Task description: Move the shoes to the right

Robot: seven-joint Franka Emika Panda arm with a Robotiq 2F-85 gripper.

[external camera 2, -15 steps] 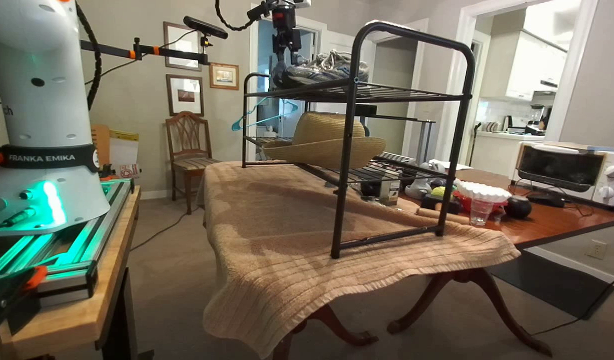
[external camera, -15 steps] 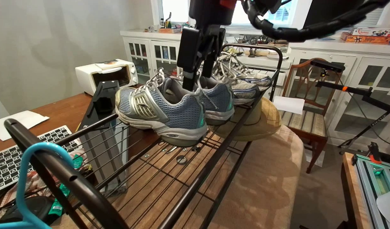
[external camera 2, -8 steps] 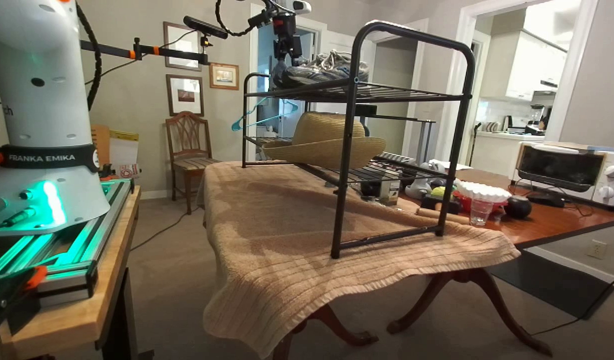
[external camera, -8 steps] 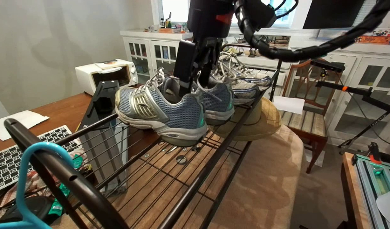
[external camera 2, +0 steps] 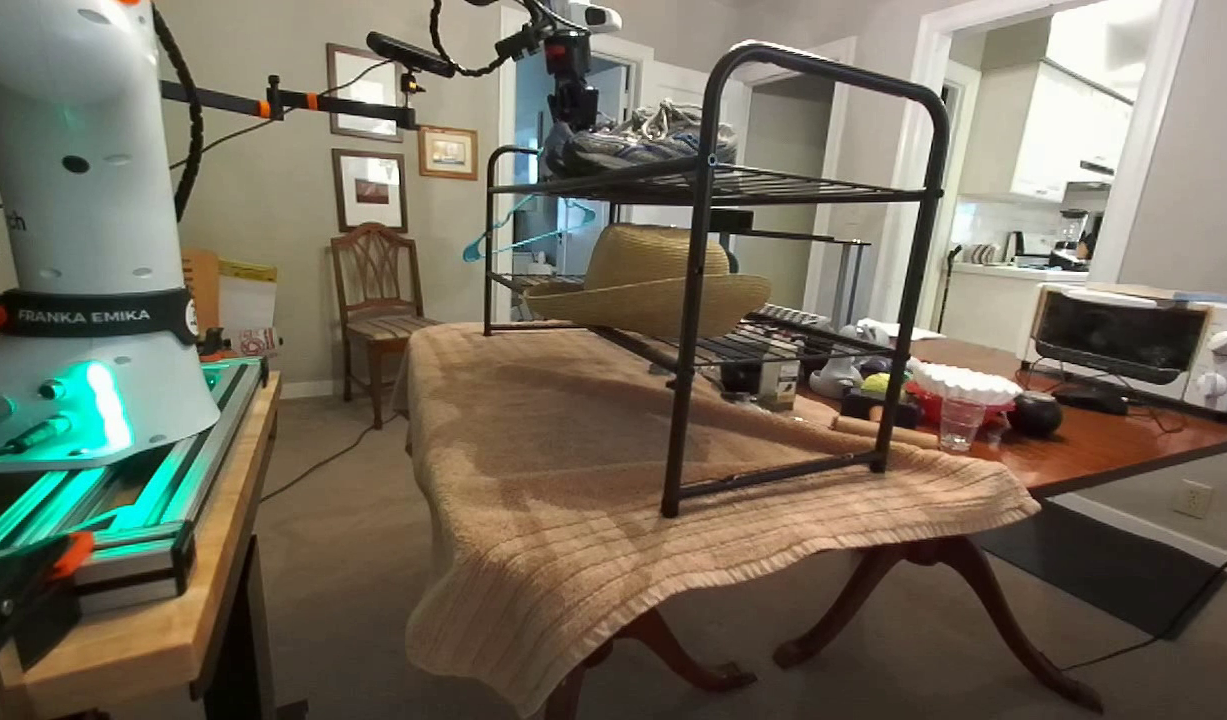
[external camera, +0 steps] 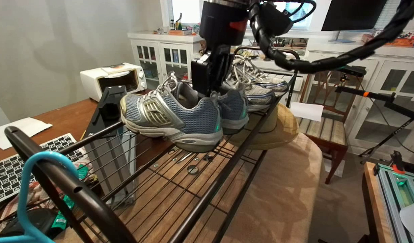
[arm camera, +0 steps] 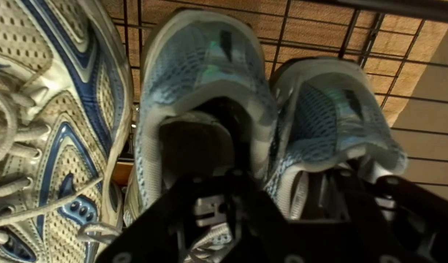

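The shoes are blue-grey mesh sneakers with silver trim and yellowish side panels, side by side on the rack's top tier. In an exterior view the nearer shoe (external camera: 173, 118) stands against its mate (external camera: 235, 108), heels to the right. My gripper (arm camera: 289, 182) points down over their heels. One finger enters each shoe, so the adjoining walls lie between the fingers. In the wrist view some dark space shows between the right finger and the wall beside it. Both fingertips are hidden inside the shoes, so how firmly they press cannot be seen.
A white-and-blue pair of sneakers (arm camera: 56, 128) sits close beside on the same tier. The black wire rack (external camera 2: 818, 80) has raised end bars. A straw hat (external camera 2: 653, 280) rests on its lower tier. A blue hanger (external camera: 48, 155) hangs at one end.
The arm has come down a little and the fingers have drawn closer together. The nearer shoe has shifted slightly toward its mate.
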